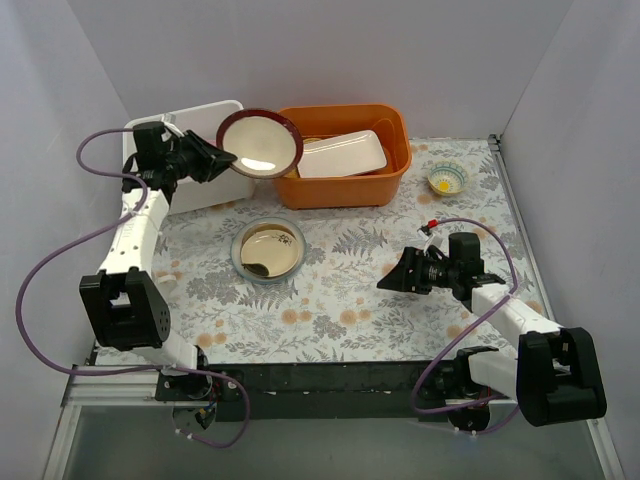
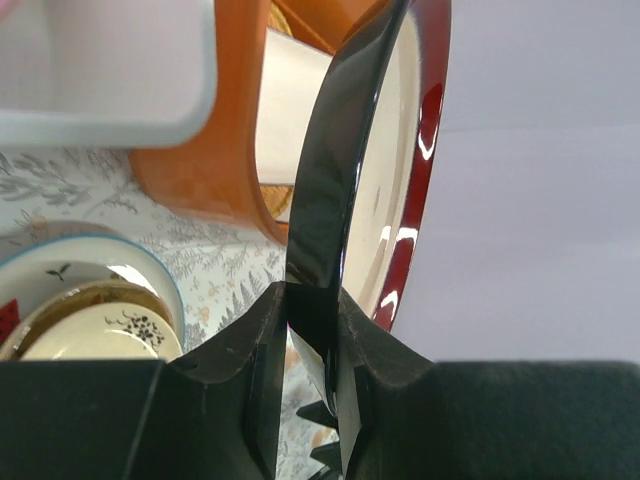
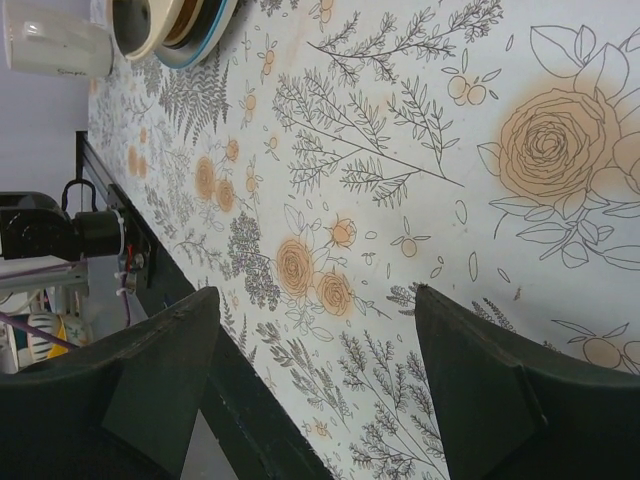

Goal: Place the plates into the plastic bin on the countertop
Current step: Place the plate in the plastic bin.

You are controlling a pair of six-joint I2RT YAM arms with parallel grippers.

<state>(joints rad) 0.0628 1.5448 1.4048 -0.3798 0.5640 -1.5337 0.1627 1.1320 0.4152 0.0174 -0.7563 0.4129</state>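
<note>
My left gripper point(image 1: 226, 159) is shut on the rim of a plate point(image 1: 261, 142) with a dark red rim and a cream inside. It holds the plate on edge in the air, between the white plastic bin point(image 1: 215, 115) and the orange tub. In the left wrist view the plate point(image 2: 385, 150) rises edge-on from between my fingers point(image 2: 262, 330). A stack of plates point(image 1: 268, 250) with a pale blue rim and an amber one on top rests on the countertop point(image 1: 350, 300). My right gripper point(image 1: 388, 283) hangs open over bare countertop point(image 3: 400, 150), with nothing between its fingers.
The orange tub point(image 1: 345, 160) at the back holds a white rectangular dish point(image 1: 342, 155). A small yellow-centred bowl point(image 1: 447, 179) sits at the back right. Grey walls close in the left, right and back. A black rail point(image 1: 330, 378) runs along the near edge.
</note>
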